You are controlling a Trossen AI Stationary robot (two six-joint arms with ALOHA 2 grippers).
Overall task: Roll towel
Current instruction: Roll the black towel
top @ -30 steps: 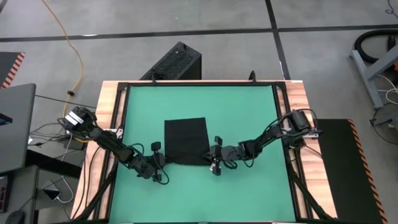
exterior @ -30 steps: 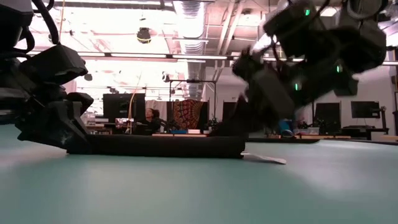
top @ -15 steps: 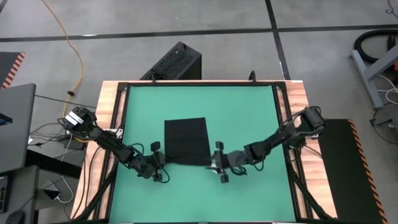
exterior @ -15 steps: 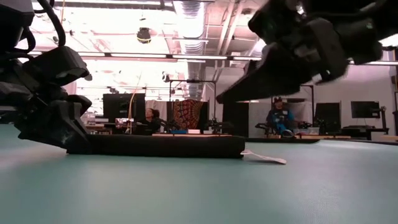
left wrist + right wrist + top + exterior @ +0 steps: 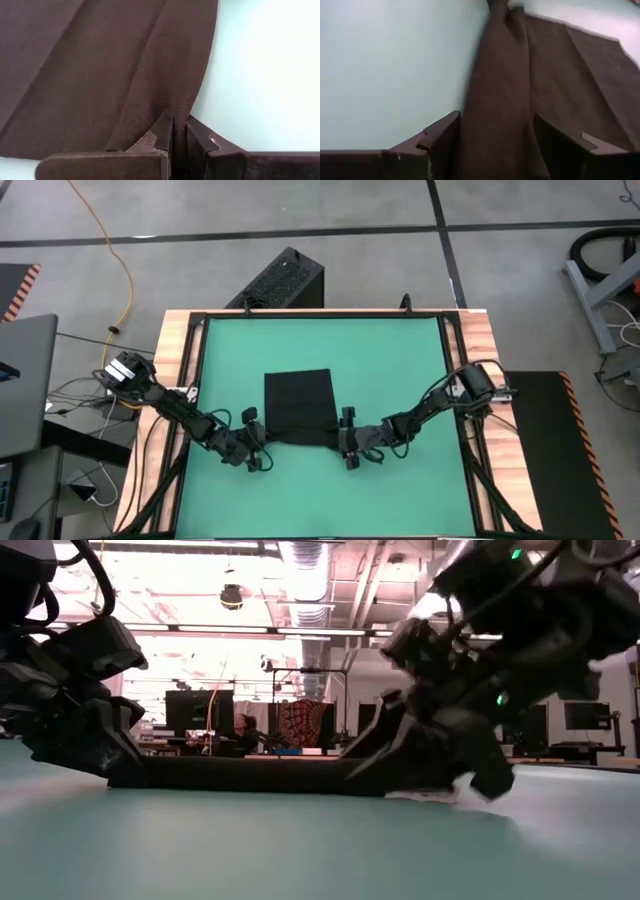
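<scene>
The black towel [image 5: 298, 406] lies flat on the green mat [image 5: 400, 360], with its near edge turned up into a low fold [image 5: 260, 774]. My left gripper [image 5: 256, 444] is at the fold's left end and shut on it [image 5: 179, 127]. My right gripper [image 5: 347, 442] is at the fold's right end. It is open, with one finger [image 5: 440, 134] on each side of the fold [image 5: 495, 115]. I cannot tell whether these fingers touch the cloth. A small white tag [image 5: 462, 785] shows beside them. My left gripper pinches the left end of the towel's folded near edge [image 5: 176, 111] between its two fingers. More than one layer seems to be caught. The fingers slant down from the table's near left. The towel stays on the mat, the fold running away from the fingers.
A black box with vents [image 5: 285, 278] stands on the floor beyond the far edge. The wooden table frame [image 5: 180, 350] borders the mat. A laptop [image 5: 25, 380] and cables lie at the left. Bare mat lies near and far of the towel.
My right gripper was shut at the fold's right end, and has since opened. The gripper rose and drew back toward the near right. It then rolled and came down again to that end, with its fingers wide apart. My left gripper stayed put.
</scene>
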